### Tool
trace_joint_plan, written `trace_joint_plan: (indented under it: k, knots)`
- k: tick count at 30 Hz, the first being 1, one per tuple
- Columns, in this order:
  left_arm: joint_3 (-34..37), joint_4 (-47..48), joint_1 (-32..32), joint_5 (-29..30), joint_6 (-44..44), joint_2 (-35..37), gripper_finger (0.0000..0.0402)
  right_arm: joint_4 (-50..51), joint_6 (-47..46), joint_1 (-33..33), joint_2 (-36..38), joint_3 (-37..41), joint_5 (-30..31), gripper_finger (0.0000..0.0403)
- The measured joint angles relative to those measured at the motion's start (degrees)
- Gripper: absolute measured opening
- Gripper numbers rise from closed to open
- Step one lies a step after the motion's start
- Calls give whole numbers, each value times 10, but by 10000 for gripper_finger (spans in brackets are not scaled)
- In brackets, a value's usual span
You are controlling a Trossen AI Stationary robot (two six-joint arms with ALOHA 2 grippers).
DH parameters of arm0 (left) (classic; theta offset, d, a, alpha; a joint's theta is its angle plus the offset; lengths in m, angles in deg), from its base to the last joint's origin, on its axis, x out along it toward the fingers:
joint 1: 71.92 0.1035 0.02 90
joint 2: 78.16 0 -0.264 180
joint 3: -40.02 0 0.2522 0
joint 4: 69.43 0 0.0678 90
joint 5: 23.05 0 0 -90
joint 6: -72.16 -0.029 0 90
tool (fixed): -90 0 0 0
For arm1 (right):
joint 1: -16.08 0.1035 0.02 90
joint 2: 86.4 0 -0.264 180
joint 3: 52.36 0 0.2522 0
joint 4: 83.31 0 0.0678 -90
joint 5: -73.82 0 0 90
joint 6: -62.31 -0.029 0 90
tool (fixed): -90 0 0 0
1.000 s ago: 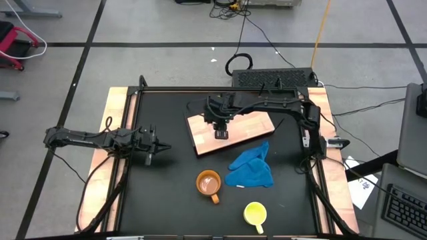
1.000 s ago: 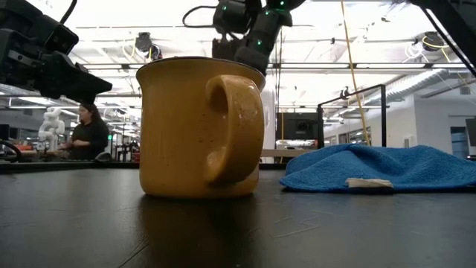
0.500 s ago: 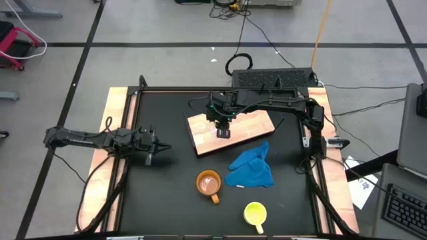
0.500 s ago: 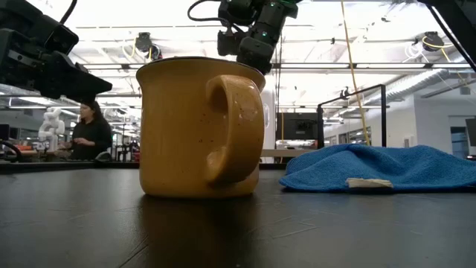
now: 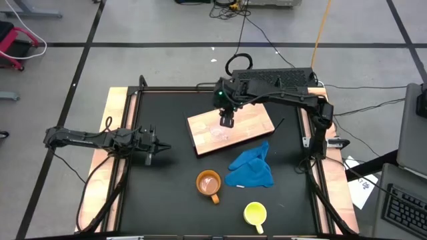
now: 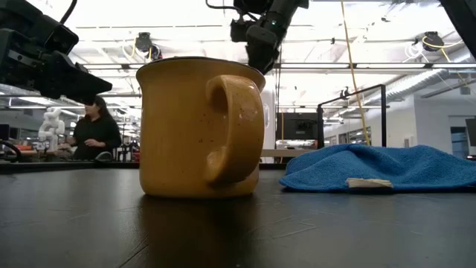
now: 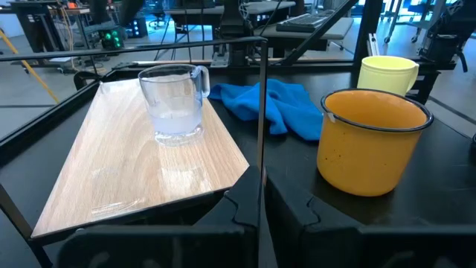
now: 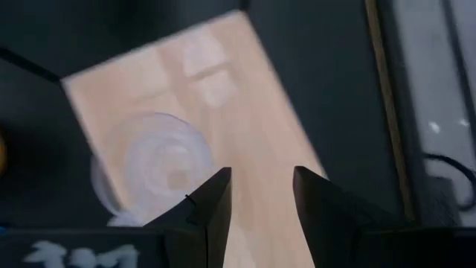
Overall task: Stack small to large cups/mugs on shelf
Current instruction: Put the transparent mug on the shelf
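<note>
A small clear glass cup [image 5: 219,131] [image 7: 175,100] [image 8: 160,167] stands upright on its base on the light wooden shelf board [image 5: 250,120] [image 7: 97,164]. My right gripper [image 5: 227,121] [image 8: 260,195] [image 6: 260,41] is open and hovers above the board, just to the far side of the glass, touching nothing. The orange mug [image 5: 208,182] [image 6: 201,126] [image 7: 372,141] and the yellow mug [image 5: 255,213] [image 7: 387,73] stand on the black tabletop. My left gripper [image 5: 157,148] [image 7: 260,216] is shut and waits near the table's left edge.
A crumpled blue cloth [image 5: 252,167] [image 6: 379,167] [image 7: 275,104] lies on the table between the board and the two mugs. A raised black frame runs around the tabletop [image 5: 167,200]. A person [image 6: 93,134] sits in the room beyond the table.
My right gripper has risen and drawn back toward the table's far edge, away from the glass cup, which stays standing on the board where the gripper had been.
</note>
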Motion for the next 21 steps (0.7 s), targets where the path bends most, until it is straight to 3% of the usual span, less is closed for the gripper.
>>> trace_joint_plan:
  k: [7,21]
  knots:
    - [0,0,0,0,0,0,24,42,-7,-18,5,3,7,126]
    - [0,0,0,0,0,0,24,48,5,-36,4,80,6,6]
